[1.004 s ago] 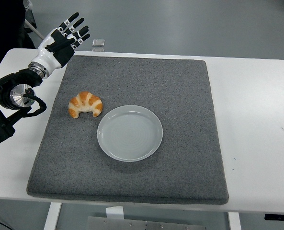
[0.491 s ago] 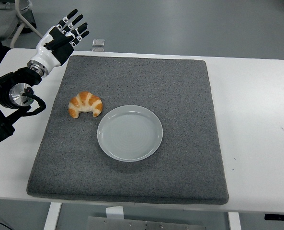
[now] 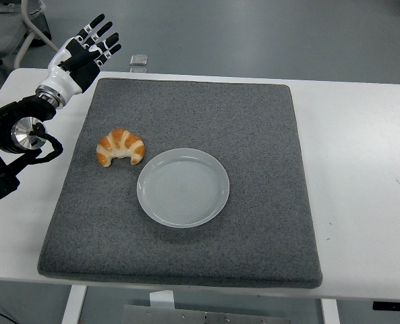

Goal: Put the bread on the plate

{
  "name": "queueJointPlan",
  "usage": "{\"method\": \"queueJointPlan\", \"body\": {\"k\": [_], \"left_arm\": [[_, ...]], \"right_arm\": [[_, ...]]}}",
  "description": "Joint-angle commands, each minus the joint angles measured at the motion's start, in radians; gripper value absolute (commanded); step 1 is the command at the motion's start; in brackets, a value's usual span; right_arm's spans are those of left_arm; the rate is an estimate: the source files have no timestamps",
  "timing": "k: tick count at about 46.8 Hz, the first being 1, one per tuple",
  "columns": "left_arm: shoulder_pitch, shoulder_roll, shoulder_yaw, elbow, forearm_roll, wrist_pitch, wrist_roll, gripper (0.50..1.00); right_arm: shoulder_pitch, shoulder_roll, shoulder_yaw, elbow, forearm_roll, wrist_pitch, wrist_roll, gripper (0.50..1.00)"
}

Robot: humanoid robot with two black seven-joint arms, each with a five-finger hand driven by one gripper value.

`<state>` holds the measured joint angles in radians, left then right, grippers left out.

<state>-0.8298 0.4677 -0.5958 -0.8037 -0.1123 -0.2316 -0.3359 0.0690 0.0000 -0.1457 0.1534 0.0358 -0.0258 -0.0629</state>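
The white rectangular table (image 3: 361, 175) carries a large square grey felt mat (image 3: 253, 135) covering most of its middle; its right and left margins show bare; a small clear object (image 3: 139, 62) sits at its far edge.

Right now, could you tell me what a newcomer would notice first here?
Likely the croissant, golden on the grey mat, lying just off the upper left of the empty white plate at mid-mat. Then the left hand, fingers spread, raised over the table's far left corner, holding nothing.
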Motion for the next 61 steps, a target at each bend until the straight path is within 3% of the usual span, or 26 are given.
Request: {"method": "queueJointPlan", "body": {"k": [1, 21, 38, 47, 53, 61], "left_arm": [[-0.002, 0.0, -0.001, 0.0, 0.002, 0.0, 0.0, 0.99], [-0.015, 0.038, 0.024, -0.04, 0.005, 0.015, 0.015, 0.988], [-0.193, 0.316, 0.235, -0.359, 0.019, 0.182, 0.098, 0.988], [-0.223, 0.353, 0.312, -0.397, 0.389, 0.242, 0.1, 0.988], [-0.219, 0.393, 0.402, -0.448, 0.655, 0.244, 0.1, 0.988], [-0.215, 0.424, 0.47, -0.497, 0.76, 0.25, 0.1, 0.988]], "right_arm": [[0.0, 0.0, 0.0, 0.0, 0.0, 0.001, 0.0, 0.93], [0.0, 0.0, 0.0, 0.0, 0.001, 0.001, 0.0, 0.93], [0.0, 0.0, 0.0, 0.0, 0.001, 0.001, 0.0, 0.93], [0.0, 0.0, 0.0, 0.0, 0.001, 0.001, 0.0, 0.93], [0.0, 0.0, 0.0, 0.0, 0.001, 0.001, 0.0, 0.93], [0.0, 0.0, 0.0, 0.0, 0.001, 0.001, 0.0, 0.93]]}}
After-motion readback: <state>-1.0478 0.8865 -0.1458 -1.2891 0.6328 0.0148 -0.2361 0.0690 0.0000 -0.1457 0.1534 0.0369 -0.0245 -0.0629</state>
